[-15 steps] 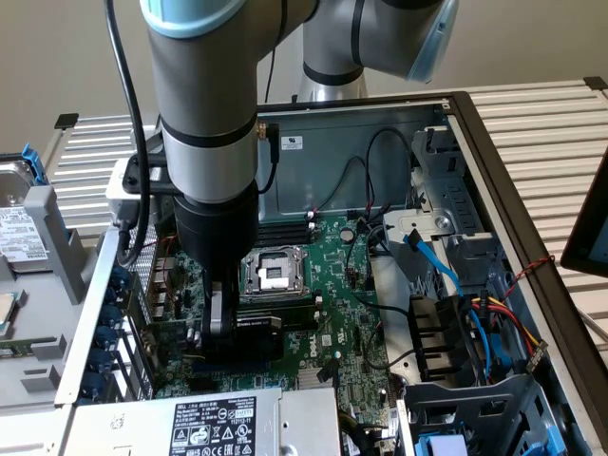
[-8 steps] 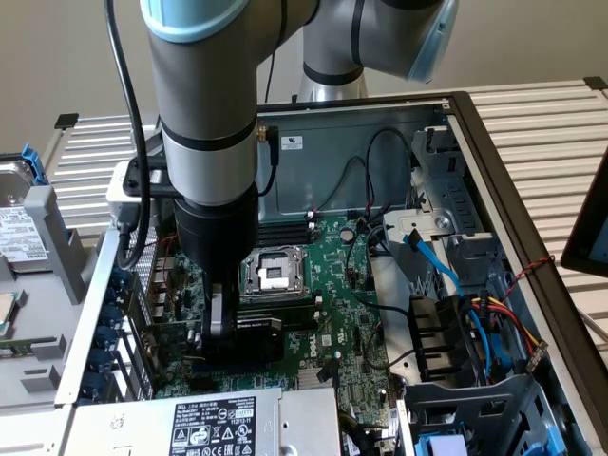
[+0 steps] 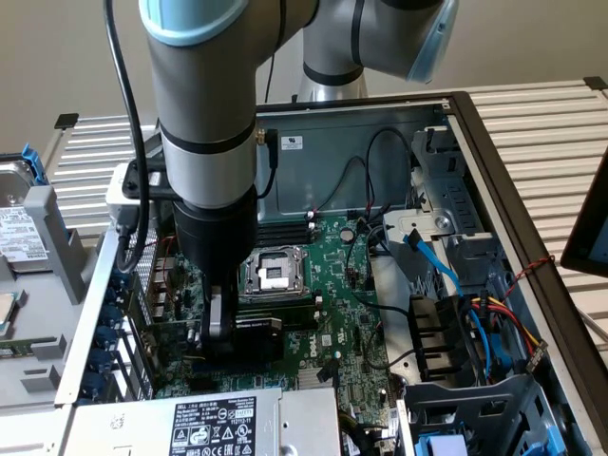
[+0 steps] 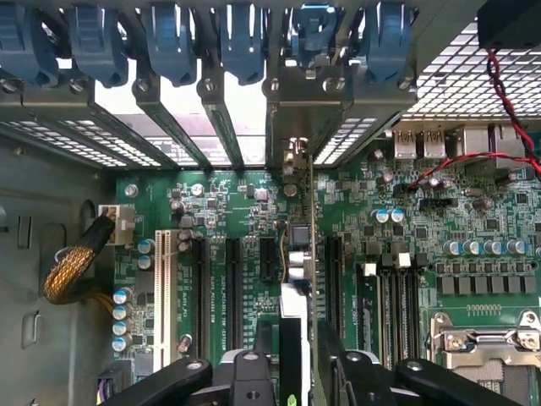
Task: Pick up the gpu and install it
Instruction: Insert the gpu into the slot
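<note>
The arm reaches down into an open computer case (image 3: 494, 161), and its gripper (image 3: 220, 328) is low over the large green motherboard (image 3: 342, 285). Taking the silver CPU socket (image 3: 273, 274) as the landmark, the gripper stands just beside it, toward the exterior view's left and a little nearer to the camera. The gpu (image 3: 255, 331) is there as well, under the gripper: a black block that stands on its edge on the motherboard, close to the socket.

In the wrist view the gpu (image 4: 296, 279) is seen edge-on, a thin upright card which runs from between the fingers (image 4: 372, 376) toward the back wall of the case. Its silver end bracket (image 4: 292, 127) stands against the row of rear slot openings, under the blue slot clips (image 4: 245, 42). The card appears to sit in one of the long black expansion slots (image 4: 232, 288), with the CPU socket (image 4: 490, 347) to one side of it.

The black fingers lie on both sides of the card, very near to it. Whether they press on the card or stand a little free from it, the pictures do not tell
</note>
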Robot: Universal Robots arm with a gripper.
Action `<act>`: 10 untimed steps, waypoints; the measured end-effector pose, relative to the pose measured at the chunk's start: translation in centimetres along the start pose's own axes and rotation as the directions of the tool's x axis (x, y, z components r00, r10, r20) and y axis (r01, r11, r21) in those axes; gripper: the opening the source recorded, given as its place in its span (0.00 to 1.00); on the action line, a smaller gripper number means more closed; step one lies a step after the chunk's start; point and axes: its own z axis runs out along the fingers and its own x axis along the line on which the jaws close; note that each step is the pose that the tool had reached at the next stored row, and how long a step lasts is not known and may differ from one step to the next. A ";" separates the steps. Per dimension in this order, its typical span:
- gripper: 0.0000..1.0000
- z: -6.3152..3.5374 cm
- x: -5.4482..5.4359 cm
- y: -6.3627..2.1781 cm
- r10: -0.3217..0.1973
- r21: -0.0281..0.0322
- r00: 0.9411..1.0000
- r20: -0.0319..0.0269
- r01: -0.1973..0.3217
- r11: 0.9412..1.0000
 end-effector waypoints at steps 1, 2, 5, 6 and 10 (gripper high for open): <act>0.34 -0.11 0.0 -0.01 0.000 0.000 1.000 0.000 0.000 1.000; 0.41 -0.32 0.0 0.00 -0.001 0.000 1.000 0.000 0.001 1.000; 0.41 -1.48 0.0 0.10 0.000 0.000 1.000 0.000 0.000 1.000; 0.41 -1.91 0.0 0.13 -0.001 0.000 1.000 0.000 0.001 1.000; 0.41 -3.58 0.0 0.37 0.000 0.000 1.000 0.000 0.000 1.000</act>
